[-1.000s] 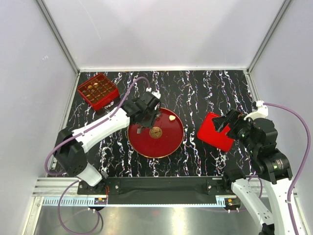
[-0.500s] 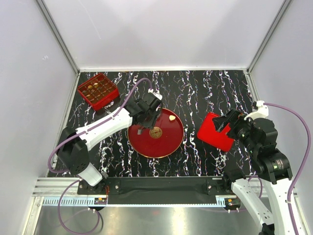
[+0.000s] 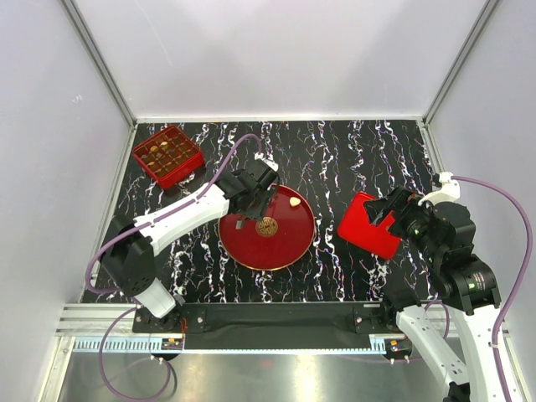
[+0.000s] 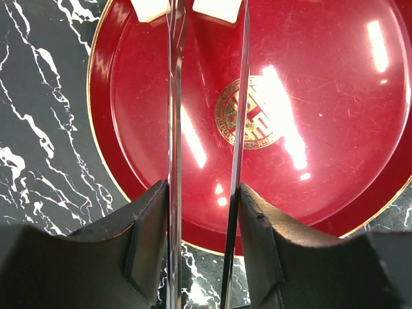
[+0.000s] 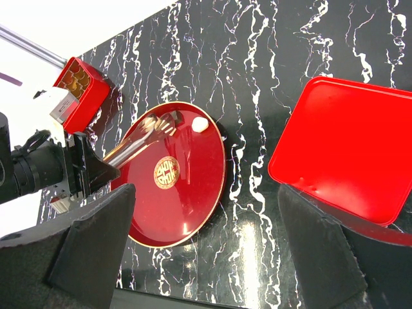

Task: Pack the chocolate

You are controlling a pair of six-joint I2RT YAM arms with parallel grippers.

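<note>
One cream-white chocolate (image 3: pixel 295 203) lies on the far right part of the red plate (image 3: pixel 280 247), also seen in the right wrist view as the same chocolate (image 5: pixel 200 124). My left gripper (image 3: pixel 251 194) is shut on metal tongs (image 4: pixel 174 116), whose two blades reach over the plate (image 4: pixel 335 116) towards its far left rim; the tongs (image 5: pixel 138 143) show no clear piece between their tips. Several chocolates sit in the red compartment box (image 3: pixel 167 155) at the back left. My right gripper (image 5: pixel 206 248) hangs open above the table by the red lid (image 3: pixel 368 224).
The plate carries a flat gold emblem (image 3: pixel 266 226) at its centre. The red lid (image 5: pixel 347 148) lies upturned to the plate's right. Black marbled tabletop (image 3: pixel 335 159) is bounded by white walls on three sides.
The left arm's elbow has swung slightly to the right and the tongs have shifted a little over the plate. The right arm has not moved.
</note>
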